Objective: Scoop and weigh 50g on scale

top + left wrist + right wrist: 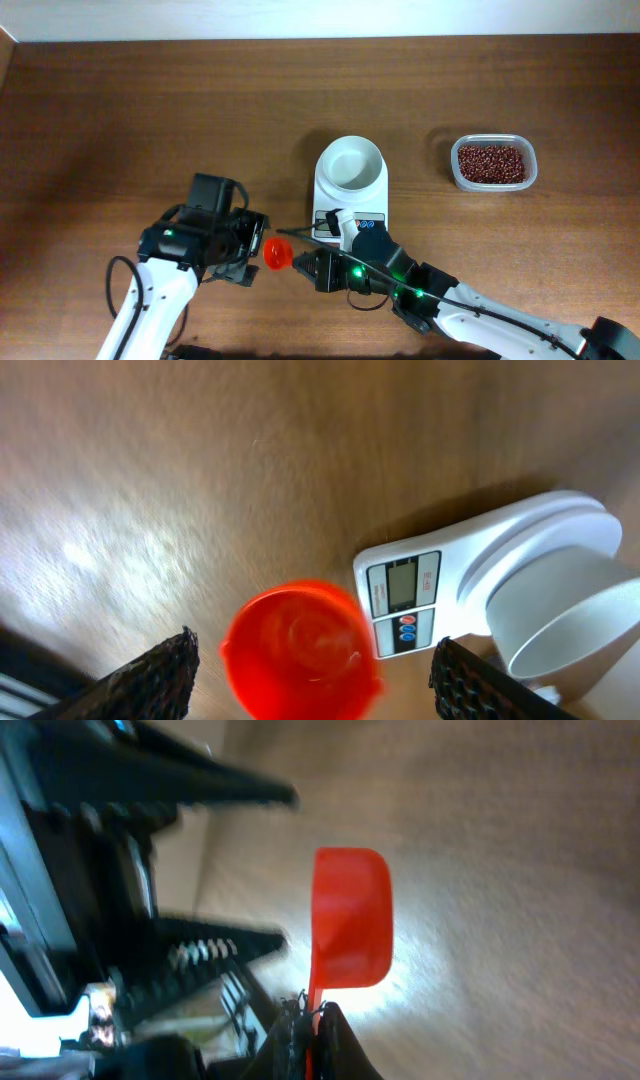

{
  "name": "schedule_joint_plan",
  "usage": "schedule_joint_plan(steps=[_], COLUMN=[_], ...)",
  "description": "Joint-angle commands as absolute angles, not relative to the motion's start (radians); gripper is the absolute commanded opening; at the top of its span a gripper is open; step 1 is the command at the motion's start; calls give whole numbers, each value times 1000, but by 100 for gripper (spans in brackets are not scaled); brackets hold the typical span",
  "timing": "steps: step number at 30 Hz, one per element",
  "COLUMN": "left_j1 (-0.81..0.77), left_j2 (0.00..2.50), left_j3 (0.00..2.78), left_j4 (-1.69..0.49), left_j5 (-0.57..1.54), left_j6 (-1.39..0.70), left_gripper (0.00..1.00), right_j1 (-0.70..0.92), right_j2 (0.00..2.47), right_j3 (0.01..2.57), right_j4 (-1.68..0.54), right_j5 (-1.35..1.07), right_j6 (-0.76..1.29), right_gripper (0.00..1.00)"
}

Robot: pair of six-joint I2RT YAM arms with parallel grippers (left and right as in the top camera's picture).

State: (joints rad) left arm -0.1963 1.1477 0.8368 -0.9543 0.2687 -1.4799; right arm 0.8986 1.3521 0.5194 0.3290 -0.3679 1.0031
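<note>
Stage: we judge the task barely begun, with nothing scooped and nothing weighed.
Left gripper [252,252]: left of the scale [325,195], off its display end. Its jaws are spread wide, and the cup of the scoop [277,252] lies just beyond their tips, touching neither as far as we can see.
Scoop: red and empty, just left of the scale's display end, with its handle running back toward the scale.
Right gripper [305,268]: just off the scale's display end, with its jaws pressed together on the scoop's handle.
Scale: near the right gripper but apart from it. In the overhead view the right arm crosses over its display corner.
Bowl [350,163]: seated on the scale's far end, white and empty.
Tub [492,138]: well right of the scale, holding red beans [492,163].
Remaining: by our reckoning, carry the scoop to the tub, fill it, and tip beans into the bowl until the target weight shows.
</note>
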Motion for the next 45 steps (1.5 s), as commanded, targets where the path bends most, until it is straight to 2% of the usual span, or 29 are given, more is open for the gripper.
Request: schedule_joint_plan(steps=[1, 6, 10, 12, 15, 16, 17, 19, 20, 21, 22, 23, 34, 45], left_j1=[-138, -112, -113, -113, -115, -121, -130, -157, -175, -200, -224, -258, -596, -739], left_j2=[1076, 984, 933, 929, 931, 931, 931, 931, 931, 931, 931, 931, 1031, 1244], left_j3=[839, 839, 839, 839, 839, 839, 839, 839, 839, 839, 839, 839, 839, 839], left_j4=[-955, -951, -948, -948, -948, -948, -947, -936, -928, -912, -896, -870, -641, -475], left_j5=[243, 237, 211, 209, 213, 212, 213, 213, 213, 213, 212, 212, 55, 29], left_j6=[-1145, -999, -970, -970, -924, -915, -910, -910, -909, -910, -910, -910, -910, -839], left_gripper=[79, 82, 92, 93, 88, 84, 75, 43, 35, 20, 13, 0, 0, 0], right_j1=[900, 825, 748, 712, 650, 621, 596, 542, 514, 486, 467, 446, 397, 397], right_j2=[1281, 1108, 916, 826, 690, 642, 608, 544, 518, 495, 483, 473, 471, 471], right_j3=[528, 528, 528, 528, 528, 528, 528, 527, 527, 528, 527, 527, 527, 527], right_j4=[239, -25, -139, -166, -249, -285, -315, -380, -406, -434, -448, -461, -476, -532], right_j5=[-412, -415, -469, -497, -497, -496, -493, -485, -486, -486, -486, -487, -518, -557], right_j6=[943, 919, 904, 889, 890, 889, 889, 883, 865, 863, 863, 863, 924, 924], right_gripper=[4, 4, 4, 4, 4, 4, 4, 4, 4, 4, 4, 4, 4, 4])
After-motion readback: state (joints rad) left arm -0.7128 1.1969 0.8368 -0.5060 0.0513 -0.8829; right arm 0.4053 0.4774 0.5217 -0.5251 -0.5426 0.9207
